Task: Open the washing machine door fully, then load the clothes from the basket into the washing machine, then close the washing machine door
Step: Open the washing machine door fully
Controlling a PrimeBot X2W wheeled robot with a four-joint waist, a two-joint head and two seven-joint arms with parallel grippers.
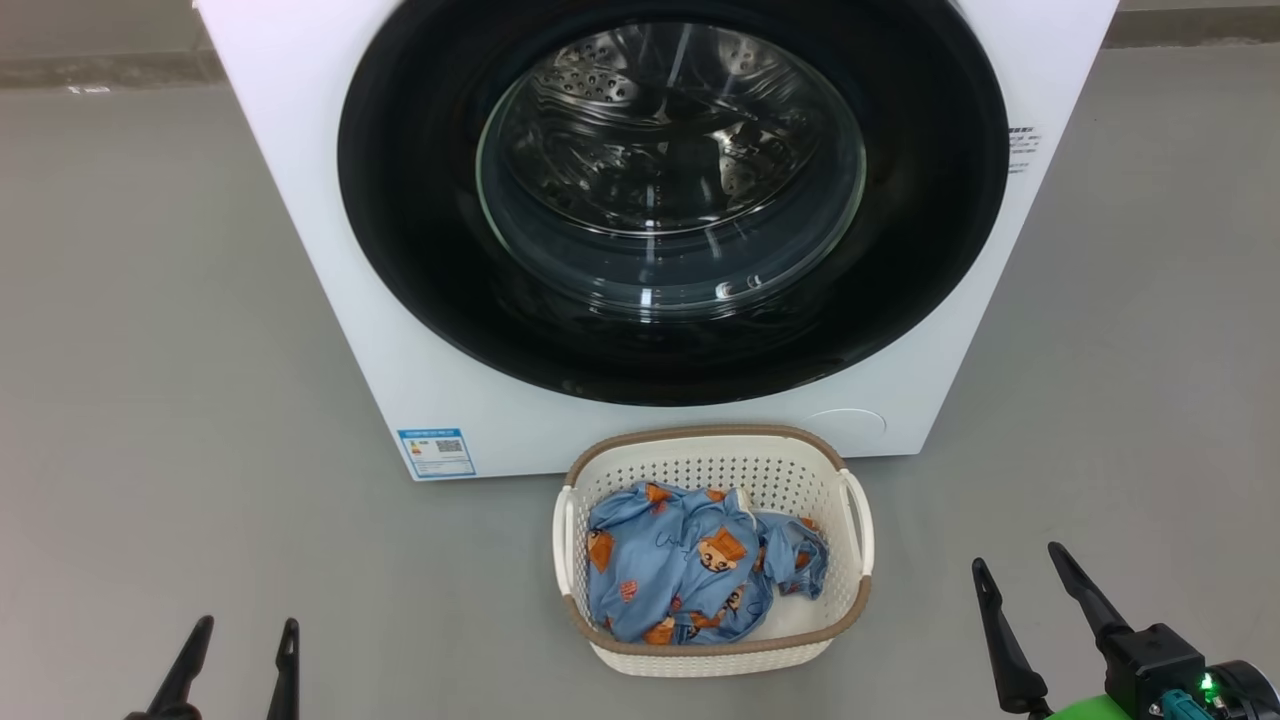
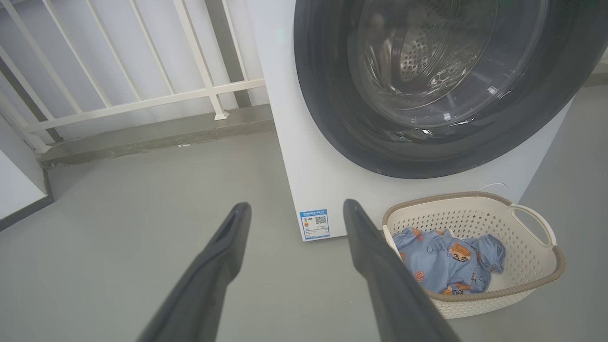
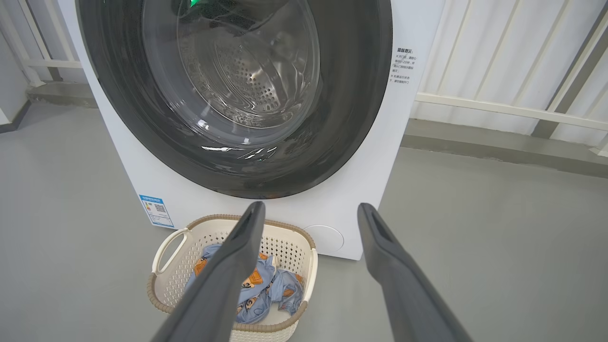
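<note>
While the left end effector (image 1: 248, 625) and the right end effector (image 1: 1017, 558) hang empty with their dark fingers spread wide, the small cream-white perforated plastic basket (image 1: 700, 436) sits on the grey floor (image 1: 150, 400) between them, nearer the right one. Its soft light-blue bear-printed clothes (image 1: 680, 570) lie inside. Beyond both fingertips, the big white washing machine (image 1: 330, 300) stands with its round glossy black door (image 1: 420, 200) shut.

Bright, even, diffuse light; shadows on grey floor (image 1: 150, 350) faint, soft-edged. Glossy washing machine door (image 1: 420, 250): white glare streaks along lower glass bowl (image 1: 660, 290), small green glint at top in right wrist view. Wrist views wide-angle, railing (image 2: 142, 102) bars splay toward edges. Left gripper (image 2: 297, 205) fingers soft, out of focus near lens. Head view sharp.
</note>
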